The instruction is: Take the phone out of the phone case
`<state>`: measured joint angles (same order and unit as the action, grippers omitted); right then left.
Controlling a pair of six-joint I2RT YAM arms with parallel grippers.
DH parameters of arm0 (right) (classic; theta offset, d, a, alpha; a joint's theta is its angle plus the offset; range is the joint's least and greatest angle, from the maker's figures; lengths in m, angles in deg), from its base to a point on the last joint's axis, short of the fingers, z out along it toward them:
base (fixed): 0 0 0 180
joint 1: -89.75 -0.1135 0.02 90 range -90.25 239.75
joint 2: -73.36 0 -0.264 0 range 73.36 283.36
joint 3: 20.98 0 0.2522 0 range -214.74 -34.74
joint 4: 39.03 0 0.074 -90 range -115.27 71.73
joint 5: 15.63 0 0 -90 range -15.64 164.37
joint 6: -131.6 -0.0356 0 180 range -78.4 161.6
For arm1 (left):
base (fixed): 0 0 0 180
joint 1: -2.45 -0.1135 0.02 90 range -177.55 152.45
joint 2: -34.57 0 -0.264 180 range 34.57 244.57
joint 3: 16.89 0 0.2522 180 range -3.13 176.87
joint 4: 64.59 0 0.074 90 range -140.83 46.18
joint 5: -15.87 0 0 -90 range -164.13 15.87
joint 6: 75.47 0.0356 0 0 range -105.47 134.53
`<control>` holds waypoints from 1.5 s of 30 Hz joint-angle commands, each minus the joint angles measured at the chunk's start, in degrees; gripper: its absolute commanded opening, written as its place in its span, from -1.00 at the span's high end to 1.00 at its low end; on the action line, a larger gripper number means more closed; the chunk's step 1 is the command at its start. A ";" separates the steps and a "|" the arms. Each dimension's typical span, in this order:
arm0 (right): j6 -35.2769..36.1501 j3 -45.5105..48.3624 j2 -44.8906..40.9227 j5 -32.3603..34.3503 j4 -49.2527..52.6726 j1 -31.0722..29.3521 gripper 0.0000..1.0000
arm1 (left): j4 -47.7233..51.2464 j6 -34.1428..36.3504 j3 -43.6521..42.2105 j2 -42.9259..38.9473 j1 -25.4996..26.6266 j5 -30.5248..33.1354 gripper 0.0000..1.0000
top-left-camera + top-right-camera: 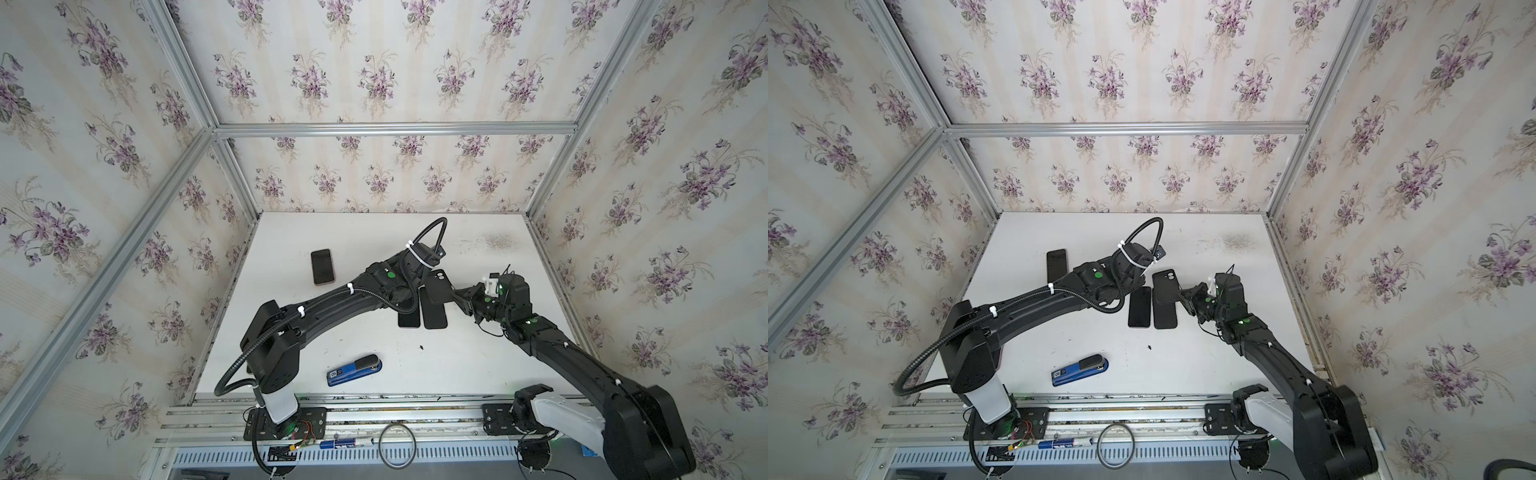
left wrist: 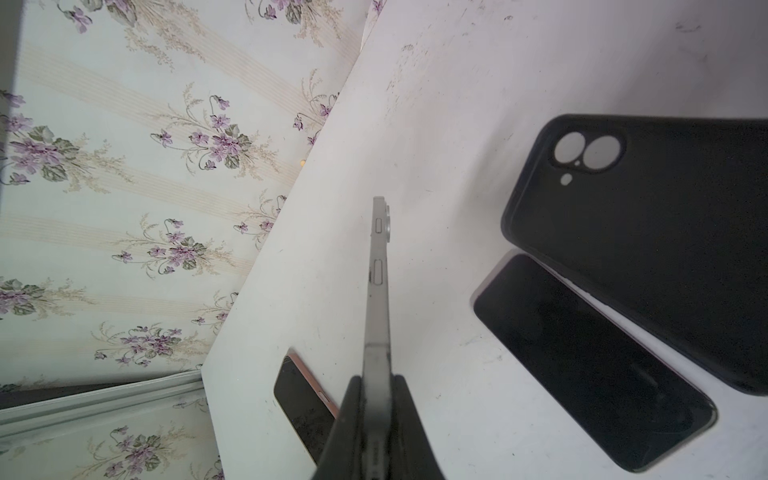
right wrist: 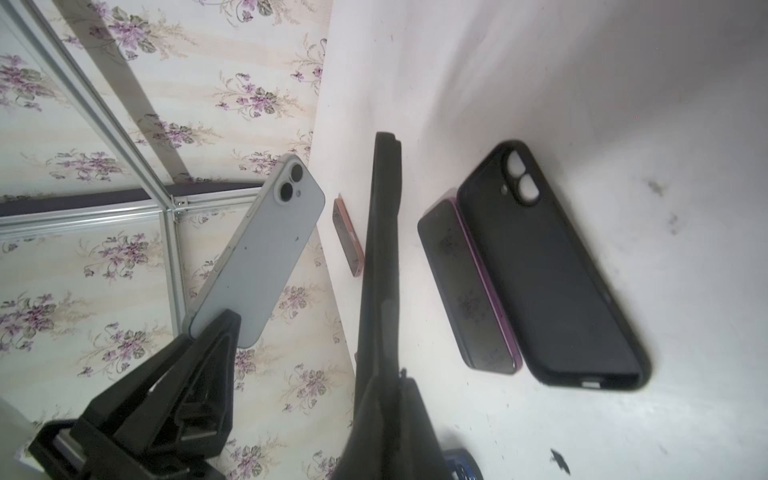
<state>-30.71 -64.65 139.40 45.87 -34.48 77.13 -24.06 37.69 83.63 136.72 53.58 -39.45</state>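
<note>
The left gripper is pressed together on the end of the pale phone opposite its camera, holding it raised off the table. The right gripper pinches the black phone case, seen edge-on, just beside the phone but apart from it. With one gripper on each part the arms can draw them apart, and the separation appears complete.

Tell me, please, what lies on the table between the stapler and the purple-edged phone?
Nothing: both top views show bare table from the stapler up to the purple-edged phone.
</note>
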 commanded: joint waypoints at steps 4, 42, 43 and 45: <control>3.47 -9.53 14.66 -4.68 -8.74 2.39 1.00 | -8.95 9.42 3.39 6.78 -1.53 2.16 1.00; 3.31 -29.20 51.02 -6.23 -16.91 3.83 1.00 | -16.54 17.84 11.63 26.60 -5.43 -0.71 0.53; 3.37 -29.24 51.11 -6.23 -16.85 3.83 1.00 | -16.57 17.67 11.67 26.76 -5.43 -0.75 0.49; 3.57 -29.28 51.21 -6.06 -16.77 3.83 1.00 | -16.57 17.56 11.68 26.96 -5.43 -0.81 0.37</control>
<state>-27.81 -93.11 190.33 39.34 -49.87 80.93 -38.92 55.50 94.73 163.73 48.16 -39.96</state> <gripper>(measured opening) 0.100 0.302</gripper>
